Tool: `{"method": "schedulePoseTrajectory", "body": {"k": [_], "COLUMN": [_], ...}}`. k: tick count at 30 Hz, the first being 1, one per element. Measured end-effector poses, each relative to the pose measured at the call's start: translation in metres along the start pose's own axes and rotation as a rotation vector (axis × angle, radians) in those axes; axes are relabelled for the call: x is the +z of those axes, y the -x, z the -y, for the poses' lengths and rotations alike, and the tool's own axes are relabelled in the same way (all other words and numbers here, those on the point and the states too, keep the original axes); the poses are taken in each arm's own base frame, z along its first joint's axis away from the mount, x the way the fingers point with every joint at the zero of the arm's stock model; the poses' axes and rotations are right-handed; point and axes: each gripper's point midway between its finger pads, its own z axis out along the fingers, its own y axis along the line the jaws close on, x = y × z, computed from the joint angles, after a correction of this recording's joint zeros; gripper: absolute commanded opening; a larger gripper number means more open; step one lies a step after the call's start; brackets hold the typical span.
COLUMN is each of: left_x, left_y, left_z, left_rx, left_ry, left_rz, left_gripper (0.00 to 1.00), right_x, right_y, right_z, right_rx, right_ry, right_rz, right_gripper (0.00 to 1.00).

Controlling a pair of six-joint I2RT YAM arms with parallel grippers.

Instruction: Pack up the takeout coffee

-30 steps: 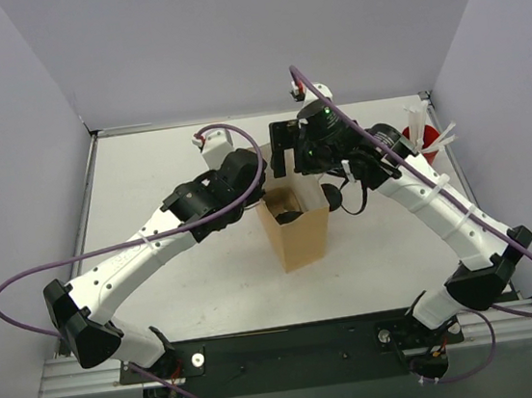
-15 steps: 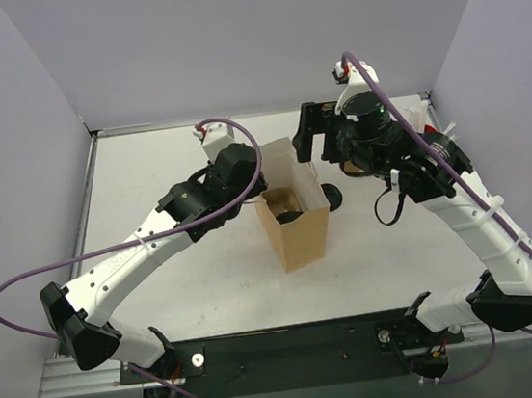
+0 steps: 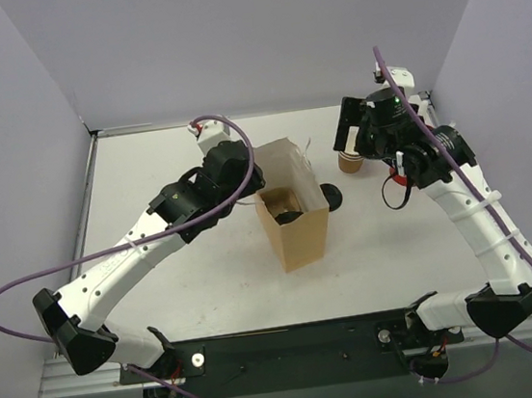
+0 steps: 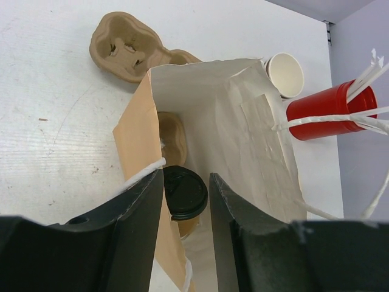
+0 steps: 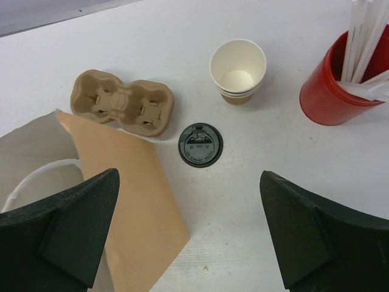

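Observation:
The takeout coffee cup [image 5: 238,70], kraft-tan with a cream inside, stands on the table top of a short stack. It also shows in the top view [image 3: 349,162] and the left wrist view [image 4: 285,74]. My right gripper [image 5: 189,176] hangs wide open and empty above the table between the cup and the brown paper bag [image 3: 294,225]; in the top view it [image 3: 349,136] is just over the cup. My left gripper [image 4: 186,176] is open at the bag's mouth, with the bag's left wall between its fingers. A black-lidded cup [image 4: 185,191] sits inside the bag.
A flat black lid [image 5: 200,145] lies on the table beside the bag. A pulp cup carrier [image 5: 121,103] lies behind the bag. A red cup [image 5: 340,79] with white sticks stands at the far right. Walls close in on both sides of the table.
My right arm has swung right, away from over the bag, and now hangs over the stacked cup. My left gripper stays at the bag's rim, and the bag's back wall stands more open.

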Motion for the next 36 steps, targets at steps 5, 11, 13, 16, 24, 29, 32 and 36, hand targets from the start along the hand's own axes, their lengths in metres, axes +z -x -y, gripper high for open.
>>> {"method": "schedulePoseTrajectory", "body": {"k": [5, 11, 13, 16, 24, 29, 32, 36], "left_x": [-0.009, -0.013, -0.013, -0.012, -0.015, -0.021, -0.025, -0.032], "left_y": [0.005, 0.006, 0.005, 0.003, 0.013, 0.023, 0.031, 0.041], "left_z": [0.001, 0.001, 0.0, 0.002, 0.015, 0.018, 0.016, 0.015], "left_rx": [-0.018, -0.026, -0.024, -0.019, 0.023, 0.042, 0.042, 0.036], "left_ry": [-0.026, -0.047, -0.054, -0.074, -0.162, -0.197, -0.208, -0.223], "left_rz": [0.002, -0.013, -0.021, -0.028, -0.017, 0.002, 0.015, 0.034], "left_gripper": [0.46, 0.46, 0.46, 0.46, 0.46, 0.46, 0.46, 0.46], "right_x": [0.015, 0.032, 0.035, 0.039, 0.049, 0.066, 0.079, 0.098], "right_y": [-0.009, -0.023, -0.024, -0.023, -0.011, -0.014, -0.02, -0.032], "right_z": [0.029, 0.069, 0.08, 0.094, 0.145, 0.169, 0.179, 0.191], "right_rx": [0.027, 0.077, 0.094, 0.123, 0.199, 0.209, 0.209, 0.205], "right_ry": [-0.084, -0.197, -0.226, -0.263, -0.421, -0.494, -0.523, -0.553], "right_rz": [-0.032, -0.071, -0.07, -0.055, 0.006, -0.013, -0.04, -0.092], "right_gripper": [0.93, 0.92, 0.91, 0.85, 0.63, 0.49, 0.48, 0.48]}}
